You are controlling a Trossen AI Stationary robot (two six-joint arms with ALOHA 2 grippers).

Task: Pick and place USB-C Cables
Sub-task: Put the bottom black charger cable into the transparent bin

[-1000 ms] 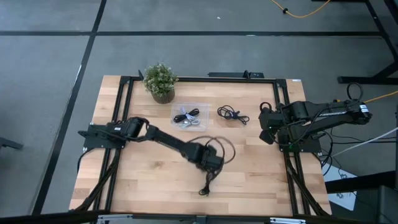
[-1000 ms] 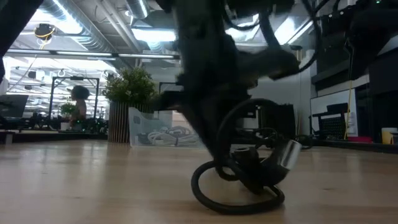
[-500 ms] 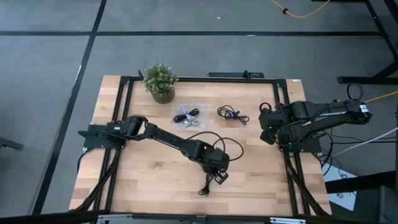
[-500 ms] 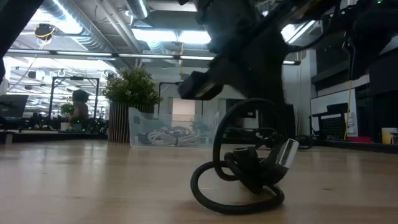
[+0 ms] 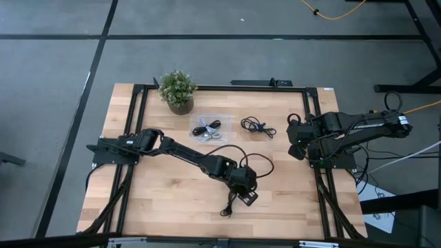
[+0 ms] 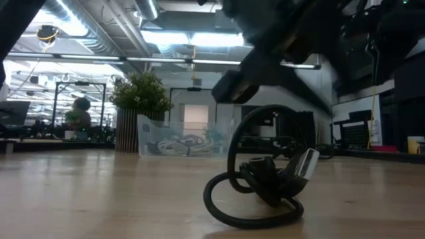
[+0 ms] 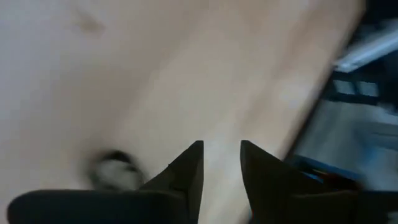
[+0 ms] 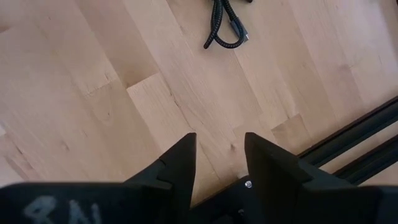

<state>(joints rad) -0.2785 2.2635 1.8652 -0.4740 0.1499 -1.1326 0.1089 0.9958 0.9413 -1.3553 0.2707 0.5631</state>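
Black USB-C cable with a silvery plug [image 5: 231, 203], loosely coiled, lying on the light wooden worktop [image 5: 158, 193] close to the near edge, a little right of the middle; in the low view [image 6: 262, 182] one loop standing up off the wood, the plug tilted upward at the right. Second black braided cable [image 5: 256, 126], bundled, toward the far edge, right of centre, also seen in the right wrist view [image 8: 225, 28]. Two more cables, one black [image 5: 204, 127] and one light grey [image 5: 211, 136], resting inside a clear plastic tray [image 5: 210, 119] near the far edge at the middle; tray and pale cable visible across the worktop in the low view [image 6: 182, 143].

Left gripper [image 5: 247, 195] reached out over the near-middle of the worktop, just beside the first cable and above it, apart from it in the low view. Fingers [image 7: 186, 180] parted by a narrow gap, nothing between them. Blurred small dark-and-grey object beside the fingers in that wrist view, too smeared to identify.

Right gripper [image 5: 295, 141] parked at the right edge of the worktop, by the black frame rail [image 5: 318, 172]. Fingers [image 8: 177, 168] slightly apart, bare wood between them, holding nothing.

Small green potted plant [image 5: 178, 89] at the far left corner region, beside the tray.
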